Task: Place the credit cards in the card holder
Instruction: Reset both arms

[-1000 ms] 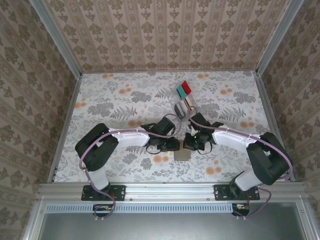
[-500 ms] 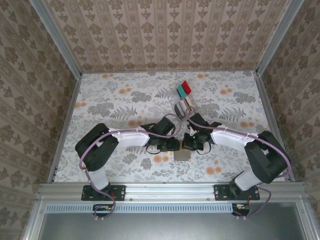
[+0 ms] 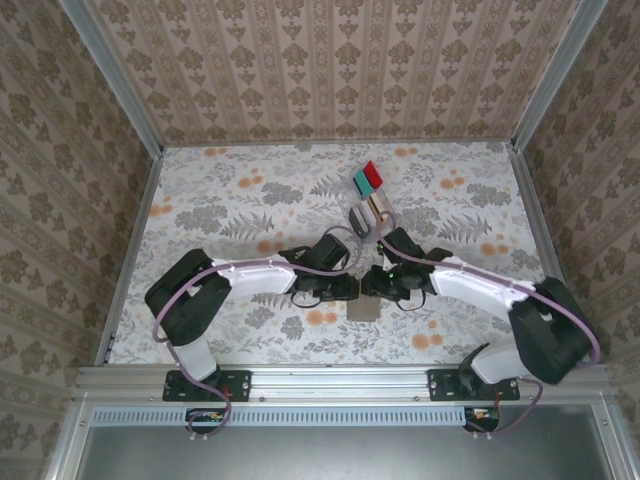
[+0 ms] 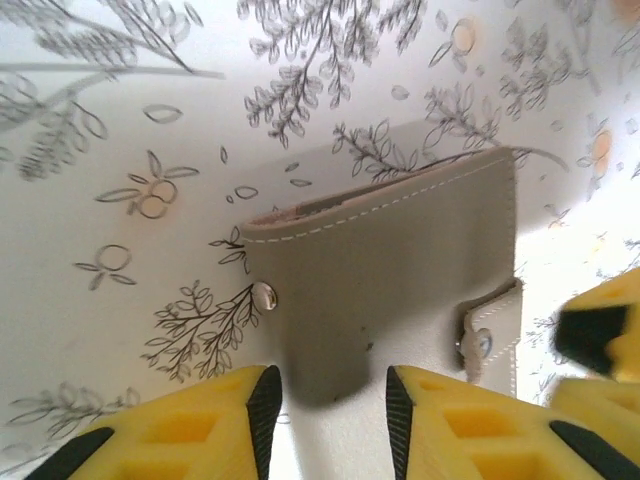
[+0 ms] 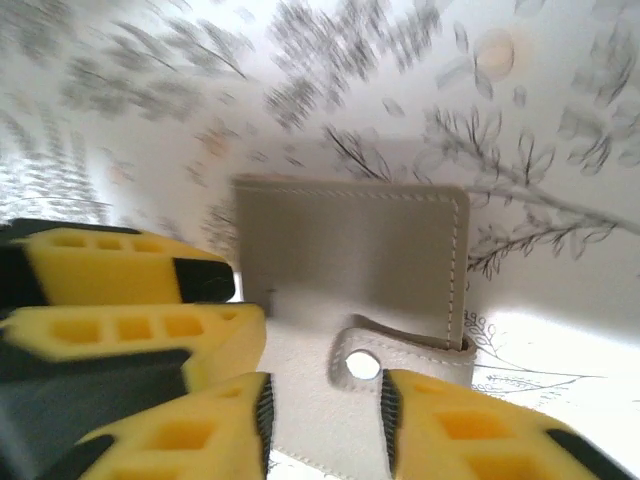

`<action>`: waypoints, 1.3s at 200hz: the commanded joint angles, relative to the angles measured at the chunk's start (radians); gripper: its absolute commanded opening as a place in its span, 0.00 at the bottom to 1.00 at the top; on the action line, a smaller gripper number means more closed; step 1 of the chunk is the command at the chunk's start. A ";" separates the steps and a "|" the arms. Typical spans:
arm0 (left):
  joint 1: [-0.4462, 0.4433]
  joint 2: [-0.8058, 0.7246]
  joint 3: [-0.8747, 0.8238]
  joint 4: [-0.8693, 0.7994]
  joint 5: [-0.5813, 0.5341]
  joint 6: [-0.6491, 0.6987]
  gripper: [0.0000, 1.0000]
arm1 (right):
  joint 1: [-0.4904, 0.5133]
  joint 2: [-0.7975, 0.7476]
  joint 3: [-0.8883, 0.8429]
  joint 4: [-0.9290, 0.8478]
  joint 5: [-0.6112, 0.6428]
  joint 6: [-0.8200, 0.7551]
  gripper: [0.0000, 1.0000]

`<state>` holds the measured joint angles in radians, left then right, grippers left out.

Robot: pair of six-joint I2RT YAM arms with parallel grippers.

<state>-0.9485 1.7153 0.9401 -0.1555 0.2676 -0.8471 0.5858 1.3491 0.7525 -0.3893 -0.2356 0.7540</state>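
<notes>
The holder (image 3: 363, 308) lies flat on the table (image 3: 230, 200), about midway along the near edge and a little in from it. Both arms are folded in low over it from either side, elbows out and wrists tipped down, so the two tools nearly meet above it.

The left gripper (image 4: 333, 385) has its fingers apart. The holder's body runs on through the gap, but I see nothing pinched. From that wrist the stitched edge runs crosswise, and a slot mouth shows along the edge nearest the far-left corner of the table.

The right gripper (image 5: 325, 395) also stands apart. The strap (image 5: 365, 350) and the pale panel under it lie in its gap, unclamped as far as I can see. The left tool's yellow fingers (image 5: 130, 300) crowd in just beside it.

The cards (image 3: 367, 179), one red and one teal, stand upright in a clear rack (image 3: 366, 215) well beyond the holder, toward the far edge and slightly right of centre. The next move probably turns on that. The cards lie straight ahead of the right tool, and that arm looks the nearer. The left looks better placed to steady the holder with its slot facing the incoming card.
</notes>
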 commanded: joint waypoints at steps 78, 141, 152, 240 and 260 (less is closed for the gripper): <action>0.272 -0.536 -0.185 -0.162 -0.506 0.295 0.96 | -0.228 -0.207 -0.044 0.164 0.934 -0.427 0.92; 0.668 -0.669 -0.310 -0.009 -0.719 0.618 1.00 | -0.361 0.082 -0.134 0.747 0.775 -0.690 0.94; 0.698 -0.661 -0.345 0.062 -0.741 0.688 1.00 | -0.383 0.118 -0.174 0.867 0.726 -0.730 0.94; 0.835 -0.457 -0.597 0.797 -0.537 0.873 1.00 | -0.549 0.189 -0.351 1.271 0.352 -0.730 0.99; 0.855 -0.387 -0.596 0.921 -0.501 0.887 1.00 | -0.550 0.181 -0.353 1.265 0.386 -0.715 0.99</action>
<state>-0.1192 1.2736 0.3401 0.5053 -0.3115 -0.0204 0.0307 1.5257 0.3805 0.7883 0.1860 0.0292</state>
